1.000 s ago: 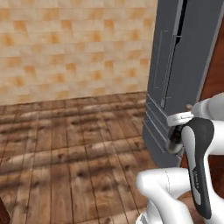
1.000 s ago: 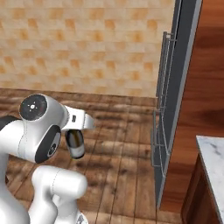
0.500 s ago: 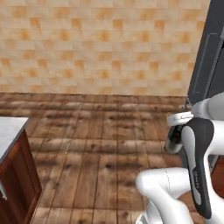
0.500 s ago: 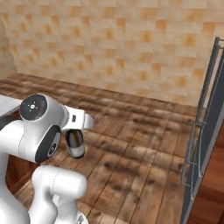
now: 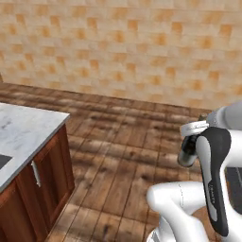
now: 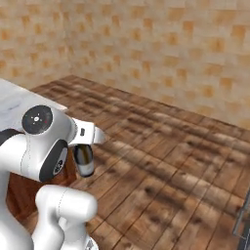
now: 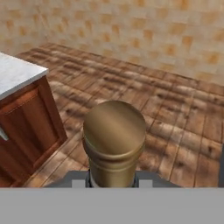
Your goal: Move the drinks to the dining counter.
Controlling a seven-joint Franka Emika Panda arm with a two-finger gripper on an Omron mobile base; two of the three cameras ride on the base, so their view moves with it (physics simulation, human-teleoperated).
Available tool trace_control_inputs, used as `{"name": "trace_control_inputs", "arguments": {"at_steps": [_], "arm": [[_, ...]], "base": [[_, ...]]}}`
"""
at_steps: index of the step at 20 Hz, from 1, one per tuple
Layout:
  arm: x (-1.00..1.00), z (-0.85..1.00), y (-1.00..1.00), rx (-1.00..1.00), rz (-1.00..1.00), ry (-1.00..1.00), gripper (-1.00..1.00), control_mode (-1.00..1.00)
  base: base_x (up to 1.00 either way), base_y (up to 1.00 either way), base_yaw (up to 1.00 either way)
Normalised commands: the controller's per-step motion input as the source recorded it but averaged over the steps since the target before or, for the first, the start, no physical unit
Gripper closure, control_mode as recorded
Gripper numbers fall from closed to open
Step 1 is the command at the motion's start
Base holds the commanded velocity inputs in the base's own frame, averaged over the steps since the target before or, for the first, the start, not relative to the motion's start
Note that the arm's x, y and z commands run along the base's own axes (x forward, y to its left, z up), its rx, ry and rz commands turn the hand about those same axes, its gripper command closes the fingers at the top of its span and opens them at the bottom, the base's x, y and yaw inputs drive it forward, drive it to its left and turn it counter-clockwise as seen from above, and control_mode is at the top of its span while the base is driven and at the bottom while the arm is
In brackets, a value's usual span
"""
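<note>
One of the drinks, a dark glass bottle [image 5: 187,152] with a bronze cap, hangs in the air in front of my white arm. My gripper [image 5: 191,138] is shut on it near the neck. The right base view has the same bottle [image 6: 84,160] under the gripper [image 6: 83,146], above the wooden floor. The bottle's round cap [image 7: 114,135] fills the middle of the hand view, pointing at the camera. The dining counter [image 5: 22,133], marble-topped on a dark wooden base, stands at the left; its corner [image 7: 15,74] lies ahead and to the left of the bottle.
A tan tiled wall [image 5: 123,47] closes the back of the room. Bare wooden plank floor [image 5: 123,142] spreads between it and the counter. A dark sink edge [image 5: 3,161] is set into the marble. A thin metal handle [image 6: 240,219] shows at the lower right.
The whole picture has swung: the dark fridge has slid out to the right and the marble counter has come in at the left. The bottle stays in my grip.
</note>
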Motion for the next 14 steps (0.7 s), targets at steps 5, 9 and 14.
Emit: {"name": "trace_control_inputs", "arguments": {"at_steps": [5,9,14], "arm": [[0.00,0.00,0.00,0.00,0.00,0.00,1.00,1.00],[0.00,0.00,0.00,0.00,0.00,0.00,1.00,1.00],[0.00,0.00,0.00,0.00,0.00,0.00,1.00,1.00]], "base": [[0.00,0.06,0.42],[0.00,0.06,0.40],[0.03,0.12,0.36]]}}
